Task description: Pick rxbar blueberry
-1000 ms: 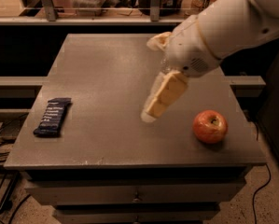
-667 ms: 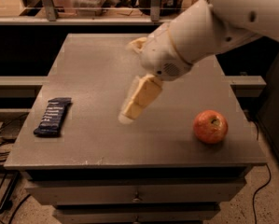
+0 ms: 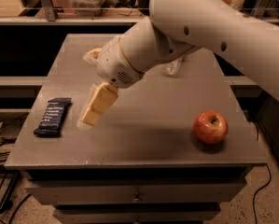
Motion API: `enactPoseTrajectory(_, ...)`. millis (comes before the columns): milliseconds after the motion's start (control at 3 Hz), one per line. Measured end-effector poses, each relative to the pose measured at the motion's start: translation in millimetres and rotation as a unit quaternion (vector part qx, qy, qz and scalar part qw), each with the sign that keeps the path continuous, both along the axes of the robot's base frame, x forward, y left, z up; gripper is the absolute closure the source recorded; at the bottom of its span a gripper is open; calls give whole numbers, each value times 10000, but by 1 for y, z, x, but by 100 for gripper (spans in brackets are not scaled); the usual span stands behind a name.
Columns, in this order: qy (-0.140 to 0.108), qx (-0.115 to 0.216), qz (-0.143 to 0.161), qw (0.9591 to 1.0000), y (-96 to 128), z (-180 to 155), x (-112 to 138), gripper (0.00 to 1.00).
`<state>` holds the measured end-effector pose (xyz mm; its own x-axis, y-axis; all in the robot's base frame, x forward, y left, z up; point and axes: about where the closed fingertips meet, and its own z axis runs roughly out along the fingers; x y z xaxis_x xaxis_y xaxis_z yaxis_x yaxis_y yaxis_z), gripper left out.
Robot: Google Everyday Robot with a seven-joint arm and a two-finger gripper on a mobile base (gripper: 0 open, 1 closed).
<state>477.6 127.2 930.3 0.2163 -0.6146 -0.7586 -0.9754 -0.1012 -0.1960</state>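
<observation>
The rxbar blueberry [image 3: 53, 116] is a flat dark navy wrapped bar with white text. It lies near the left front edge of the grey table [image 3: 143, 139]. My gripper [image 3: 89, 119] hangs above the table a little to the right of the bar, pointing down and to the left, apart from the bar. The white arm reaches in from the upper right.
A red apple [image 3: 210, 126] sits at the front right of the table. A crumpled clear wrapper [image 3: 171, 67] lies toward the back, partly behind the arm. Drawers are below the tabletop; shelves and cables are at the left.
The arm has swung left across the table, bringing the gripper from near the apple toward the bar. The bar and apple have not moved.
</observation>
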Motion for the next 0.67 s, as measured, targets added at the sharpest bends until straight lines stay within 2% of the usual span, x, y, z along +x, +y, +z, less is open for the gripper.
enactPoseTrajectory(667,94,73,-44,9999,3,-4,1,0)
